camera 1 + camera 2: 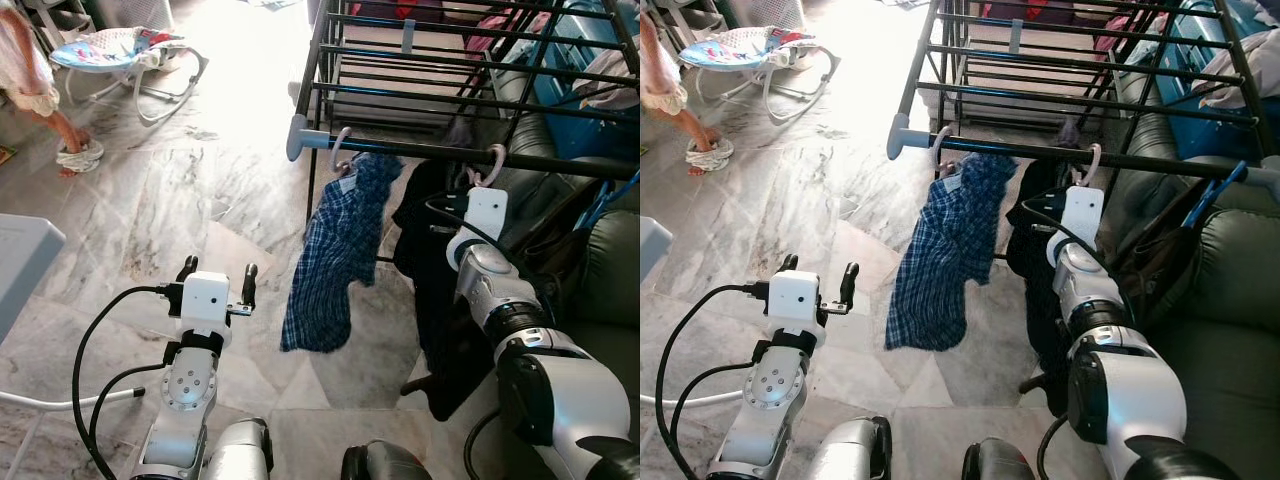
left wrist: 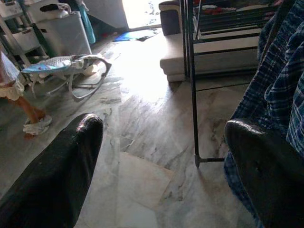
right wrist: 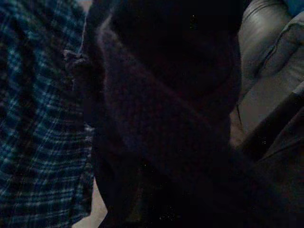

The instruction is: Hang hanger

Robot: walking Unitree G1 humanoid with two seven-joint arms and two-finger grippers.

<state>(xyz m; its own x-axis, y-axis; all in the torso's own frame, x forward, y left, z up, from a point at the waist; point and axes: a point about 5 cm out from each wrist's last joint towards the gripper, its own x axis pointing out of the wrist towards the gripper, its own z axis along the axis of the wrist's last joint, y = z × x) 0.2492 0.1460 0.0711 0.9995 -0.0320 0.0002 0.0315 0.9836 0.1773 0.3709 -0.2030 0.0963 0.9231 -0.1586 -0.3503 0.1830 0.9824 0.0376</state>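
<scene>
At the centre right of the frame a pale hanger hook (image 1: 492,165) sits over the dark front rail (image 1: 420,151) of the drying rack, with a black garment (image 1: 440,290) hanging below it. The right gripper (image 1: 478,205) is raised just under that hook, against the black cloth; whether its fingers are apart or together cannot be told. Left of it a blue plaid shirt (image 1: 335,255) hangs from a second hook (image 1: 341,148). The left gripper (image 1: 216,272) hovers at lower left over the marble floor (image 1: 150,210), fingers apart and holding nothing. A baby bouncer (image 1: 125,50) stands at upper left.

You stood on a sunlit marble floor (image 1: 200,190); a baby bouncer (image 1: 125,55) sat behind, a dark sofa (image 1: 600,270) beside you.
</scene>
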